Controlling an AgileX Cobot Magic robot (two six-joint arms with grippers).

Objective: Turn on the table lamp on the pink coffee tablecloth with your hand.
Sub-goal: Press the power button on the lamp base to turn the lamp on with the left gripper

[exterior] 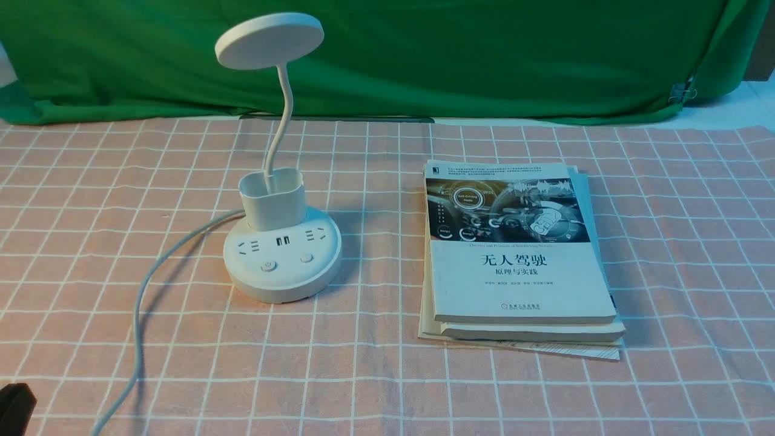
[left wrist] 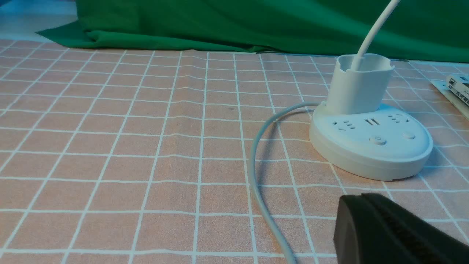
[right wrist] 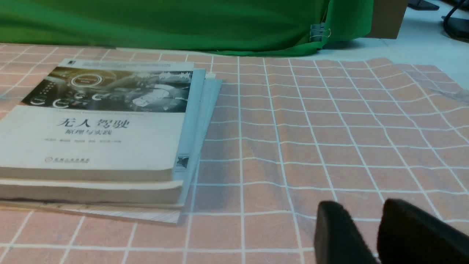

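Observation:
The white table lamp (exterior: 281, 260) stands on the pink coffee tablecloth (exterior: 121, 181), left of centre. Its disc head (exterior: 269, 39) is unlit. Two buttons (exterior: 268, 265) sit at the front of its round base, and its cord (exterior: 139, 315) runs off toward the near left. In the left wrist view the lamp base (left wrist: 370, 154) lies just beyond my left hand (left wrist: 351, 201), whose fingers are shut on nothing and clear of the base. My right hand (right wrist: 361, 211) hovers over bare cloth with its fingers apart, beside the books.
A stack of books (exterior: 521, 254) lies right of the lamp, also seen in the right wrist view as the books (right wrist: 91, 139). A green backdrop cloth (exterior: 424, 54) closes off the far side. The cord (left wrist: 256, 176) curves across the cloth beside my left hand.

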